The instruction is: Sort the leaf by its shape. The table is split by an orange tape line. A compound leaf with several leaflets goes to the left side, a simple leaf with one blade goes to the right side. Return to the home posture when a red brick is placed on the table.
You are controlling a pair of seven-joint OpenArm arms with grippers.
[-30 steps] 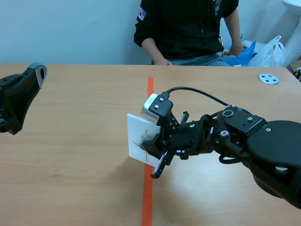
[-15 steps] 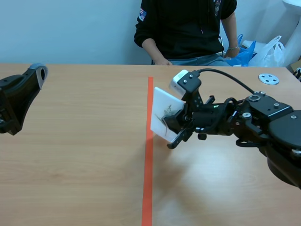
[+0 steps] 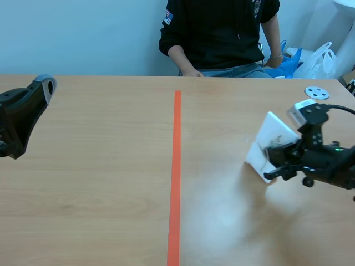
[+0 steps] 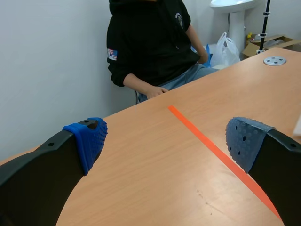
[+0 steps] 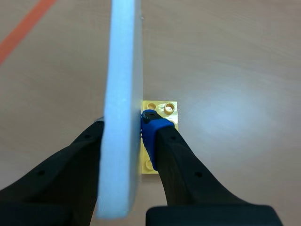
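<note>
While the left end effector (image 4: 167, 141) gapes, the right end effector (image 5: 123, 125) pinches a white card (image 5: 124, 56).

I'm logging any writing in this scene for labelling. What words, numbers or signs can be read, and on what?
No text can be read.
The sleeve patch: red, white and blue, too small to read.
The chest emblem: blurred.
The white card: a dark leaf drawing, no writing visible.
</note>
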